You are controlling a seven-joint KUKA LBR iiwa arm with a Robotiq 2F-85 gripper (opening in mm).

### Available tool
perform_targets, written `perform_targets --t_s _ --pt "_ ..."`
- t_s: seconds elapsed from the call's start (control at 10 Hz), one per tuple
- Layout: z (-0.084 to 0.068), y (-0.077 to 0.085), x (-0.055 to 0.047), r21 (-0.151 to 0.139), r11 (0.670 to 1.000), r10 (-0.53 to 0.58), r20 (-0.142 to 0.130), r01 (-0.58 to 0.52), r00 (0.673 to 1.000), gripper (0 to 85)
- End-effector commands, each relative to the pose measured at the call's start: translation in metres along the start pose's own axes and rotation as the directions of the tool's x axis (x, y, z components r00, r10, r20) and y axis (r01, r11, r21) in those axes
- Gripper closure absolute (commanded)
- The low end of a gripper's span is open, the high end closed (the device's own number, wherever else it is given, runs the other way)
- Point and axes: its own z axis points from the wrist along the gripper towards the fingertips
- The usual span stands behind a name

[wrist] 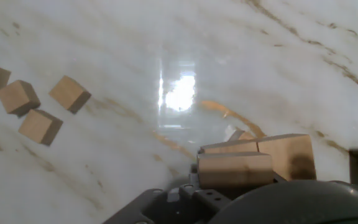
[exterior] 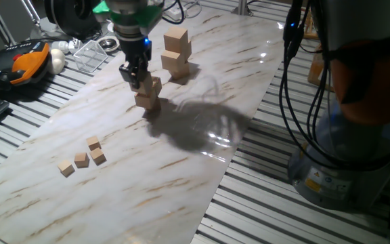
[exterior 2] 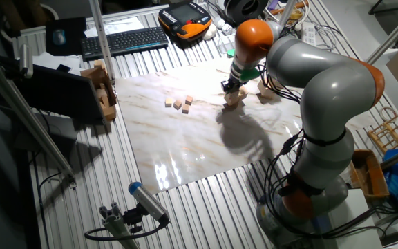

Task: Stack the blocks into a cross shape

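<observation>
Near the upper middle of one fixed view, the hand [exterior: 139, 80] grips a block [exterior: 152, 86] atop another on the bench [exterior: 181, 169], while several blocks [exterior: 177, 51] stand stacked beyond; light, rigid, smooth wood probably suits flat opposite faces.

Robotics lab, slatted aluminium bench [exterior 2: 185, 214], teach pendant [exterior 2: 185, 19], keyboard [exterior 2: 124, 40], trailing cables [exterior: 296, 102]

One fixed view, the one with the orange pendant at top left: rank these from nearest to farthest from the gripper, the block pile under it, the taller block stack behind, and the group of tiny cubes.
1. The block pile, directly at the gripper fingertips.
2. The taller block stack, a little to the right and farther back on the marble board.
3. The tiny cubes, far off toward the front left of the board.
</observation>
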Motion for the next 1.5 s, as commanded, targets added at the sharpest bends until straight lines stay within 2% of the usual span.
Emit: perform_targets --t_s 0.0,0.6,0.8,1.4 --pt "0.002 -0.005 0.0 -0.006 1.0 -0.001 0.001 0.001 1.0 85.0" --pt "0.002 -0.022 -0.005 -0.013 0.997 -0.072 0.015 0.073 0.997 85.0" --pt "0.003 -0.026 -0.005 -0.007 0.998 -0.064 0.014 0.064 0.998 85.0" --pt "0.013 -0.029 -0.004 -0.017 0.998 -0.052 0.01 0.052 0.999 85.0"
